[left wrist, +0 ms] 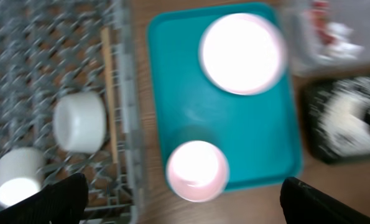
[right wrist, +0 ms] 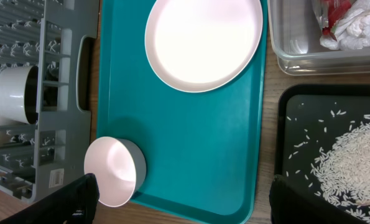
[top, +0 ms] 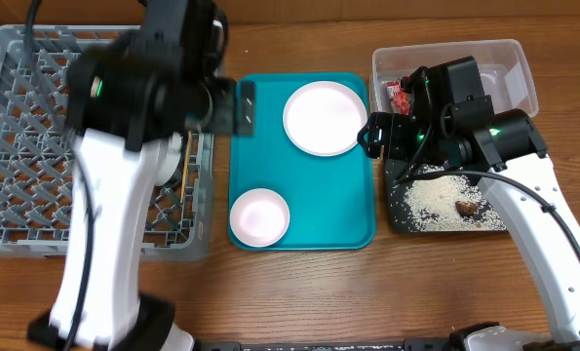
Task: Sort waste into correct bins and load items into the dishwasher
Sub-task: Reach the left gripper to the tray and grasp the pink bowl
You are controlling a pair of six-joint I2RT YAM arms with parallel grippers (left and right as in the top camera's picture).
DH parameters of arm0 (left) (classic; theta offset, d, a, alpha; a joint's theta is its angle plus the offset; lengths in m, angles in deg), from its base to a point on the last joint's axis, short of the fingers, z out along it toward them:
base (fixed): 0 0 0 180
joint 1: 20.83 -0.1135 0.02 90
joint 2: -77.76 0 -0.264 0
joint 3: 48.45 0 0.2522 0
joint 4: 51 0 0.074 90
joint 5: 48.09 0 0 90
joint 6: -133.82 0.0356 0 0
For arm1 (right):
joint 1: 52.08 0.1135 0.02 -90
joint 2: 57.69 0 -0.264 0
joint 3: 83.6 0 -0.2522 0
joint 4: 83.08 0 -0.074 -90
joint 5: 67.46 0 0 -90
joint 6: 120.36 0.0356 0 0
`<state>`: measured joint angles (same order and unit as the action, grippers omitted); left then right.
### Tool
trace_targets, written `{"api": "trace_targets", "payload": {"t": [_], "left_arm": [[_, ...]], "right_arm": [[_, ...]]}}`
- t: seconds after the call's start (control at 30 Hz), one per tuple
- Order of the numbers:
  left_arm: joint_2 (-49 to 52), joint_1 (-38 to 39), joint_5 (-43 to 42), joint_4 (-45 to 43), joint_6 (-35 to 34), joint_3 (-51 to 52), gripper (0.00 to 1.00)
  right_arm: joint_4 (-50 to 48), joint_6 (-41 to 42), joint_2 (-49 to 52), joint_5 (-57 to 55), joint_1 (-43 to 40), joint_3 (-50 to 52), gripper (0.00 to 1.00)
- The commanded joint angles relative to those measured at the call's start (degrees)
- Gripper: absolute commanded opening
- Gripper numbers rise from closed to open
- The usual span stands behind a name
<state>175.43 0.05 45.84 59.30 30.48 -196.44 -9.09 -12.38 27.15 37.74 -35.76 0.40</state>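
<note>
Now | left gripper, right gripper: wide apart, empty | glossy round plate | lattice rack

Desk: the desk beneath me is warm brown wood, its grain running side to side.
Light: bright and even around me, with soft shadows.

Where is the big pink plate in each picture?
Overhead: the big pink plate at the top right of the teal tray.
Left wrist: plate near the top, right of middle.
Right wrist: plate at the top middle, cut by the edge.
Shared landmark: the teal tray under it.
</note>
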Motion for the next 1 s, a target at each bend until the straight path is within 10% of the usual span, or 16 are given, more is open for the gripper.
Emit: {"api": "trace_targets", "payload": {"t": [0.0,0.4,0.97], "left_arm": [[-0.94,5.35,-5.49,0.28,2.36,3.74,1.0],[2.16,7.37,-0.85,-16.26,-14.21,45.62,1.0],[3.21,0.87,3.08,-37.79,-18.36,70.03,0.5]], "right_arm": [[-0.07,-0.17,0.09,-0.09,0.07,-0.66,0.89],[0.55,-0.15,0.09,-0.09,0.07,-0.66,0.89],[0.92,-0.17,0.09,-0.09,0.11,-0.63,0.89]]}}
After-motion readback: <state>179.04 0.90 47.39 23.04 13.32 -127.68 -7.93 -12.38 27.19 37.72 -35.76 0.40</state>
